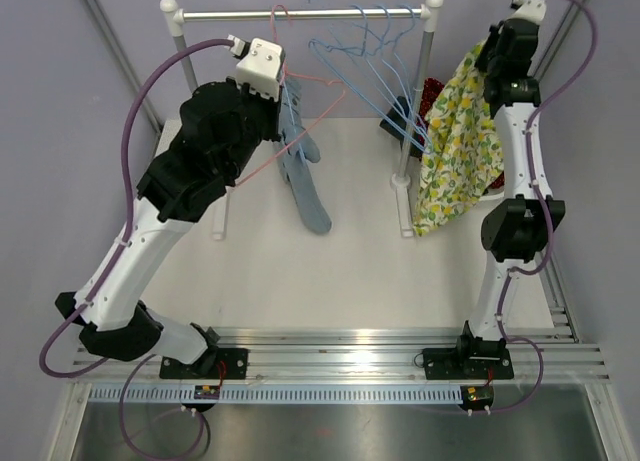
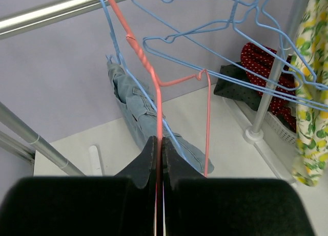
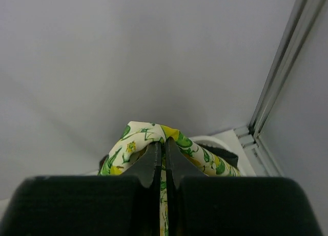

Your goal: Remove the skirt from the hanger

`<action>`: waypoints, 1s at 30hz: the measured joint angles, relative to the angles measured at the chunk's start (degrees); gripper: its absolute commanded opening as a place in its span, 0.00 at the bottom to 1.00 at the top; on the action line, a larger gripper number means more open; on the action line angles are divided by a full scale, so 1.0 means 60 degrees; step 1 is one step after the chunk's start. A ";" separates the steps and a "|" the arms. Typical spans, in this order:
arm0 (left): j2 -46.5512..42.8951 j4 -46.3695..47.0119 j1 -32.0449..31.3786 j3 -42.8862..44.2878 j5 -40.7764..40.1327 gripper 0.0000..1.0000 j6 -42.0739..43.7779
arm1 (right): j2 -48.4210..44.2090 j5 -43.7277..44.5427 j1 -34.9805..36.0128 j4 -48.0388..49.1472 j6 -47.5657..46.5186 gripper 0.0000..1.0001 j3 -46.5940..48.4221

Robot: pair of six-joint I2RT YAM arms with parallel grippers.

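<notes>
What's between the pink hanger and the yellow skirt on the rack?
Top view: between pink hanger and skirt, a bunch of bare blue hangers on the rail, then the right post.

A silver metal garment rail (image 1: 300,14) on silver upright posts stands on the white table (image 1: 340,281). A cluster of light-blue wire hangers (image 1: 372,51) hangs from the rail. A blue denim garment (image 1: 305,181) hangs left of this cluster. Behind the right post lie a red white-dotted fabric (image 2: 261,59) and a dark grey fabric (image 2: 238,90), with a white mesh basket (image 2: 281,127) just beside them.
</notes>
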 measured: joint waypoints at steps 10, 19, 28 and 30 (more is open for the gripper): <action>0.2736 0.0127 -0.0055 0.2692 -0.0841 0.00 0.0725 | 0.0696 -0.0732 -0.0138 0.0943 0.1100 0.94 -0.4681; 0.4481 0.0131 0.0058 0.4160 -0.1122 0.00 0.1075 | -0.2860 -0.1432 -0.0142 0.2291 0.2193 0.97 -0.8874; 0.4557 0.0127 0.0160 0.3759 -0.0222 0.07 0.0189 | -0.5759 -0.2051 -0.0142 0.3191 0.2728 0.98 -1.0622; 0.4444 0.0117 0.0160 0.3559 0.0040 0.18 0.0011 | -0.5927 -0.2142 -0.0142 0.3147 0.2776 0.98 -1.0830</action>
